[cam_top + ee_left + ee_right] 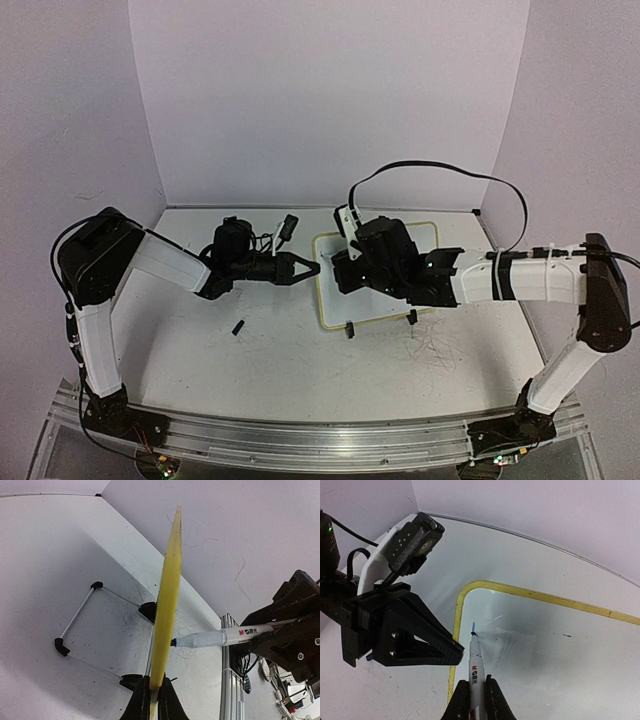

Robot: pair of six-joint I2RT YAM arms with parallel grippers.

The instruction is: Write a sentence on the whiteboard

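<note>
1. The left gripper [308,268] is closed tight on the whiteboard [545,645]. Both fingers pinch its pale-yellow frame [456,625] at the board's left edge.
2. In the left wrist view the board runs straight out ahead of this gripper. It shows edge-on, as a thin yellow strip rising from between the fingers.
3. The right gripper [475,685] is closed on a marker [475,666]. The white barrel with printed lettering sits between the fingers and points forward from them.
4. The marker's blue tip [473,626] lies just ahead of the right gripper, at the white surface close inside the board's rounded corner. Whether it presses on the board cannot be told.
5. A faint grey smudge [505,642] marks the board just to the right of the tip.
6. The left gripper's black fingers sit just beside the marker, to the left of the right gripper and apart from the barrel.
7. From above, the whiteboard is tilted up off the desk in front of the right gripper. That gripper and its wrist cover much of the board.
8. A thin wire stand [76,615] with black corner pieces shows ahead of the left gripper, on the side of the board away from the marker.
9. A small black object [239,327] lies on the desk near the left gripper, toward the arm bases.
10. Faint scribbles [435,345] mark the desk below the right forearm.
</note>
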